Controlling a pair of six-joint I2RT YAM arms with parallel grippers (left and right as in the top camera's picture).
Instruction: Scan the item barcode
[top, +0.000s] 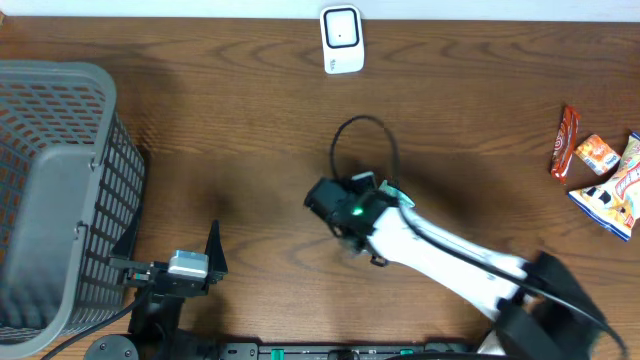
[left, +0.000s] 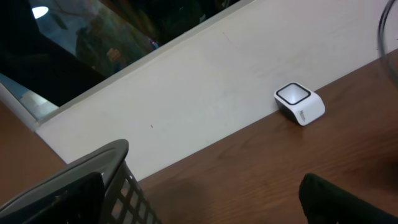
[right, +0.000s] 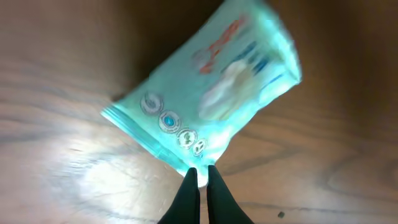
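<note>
Teal packet (right: 205, 93), blurred in the right wrist view, is near the middle of the brown tabletop (top: 250, 130), under the right end effector (right: 200, 176). That end effector's two fingers are pinched together above the packet's near edge. The left end effector (top: 214, 254) is spread wide, holding nothing, beside a grey basket (top: 60, 190) at left. A white scanner (top: 341, 38) sits at the far edge.

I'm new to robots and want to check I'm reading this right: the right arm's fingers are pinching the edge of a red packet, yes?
Not quite. The packet is pale turquoise, not red; the right wrist view shows it clearly. The right arm's fingers are shut, but not pinching its edge.
</note>
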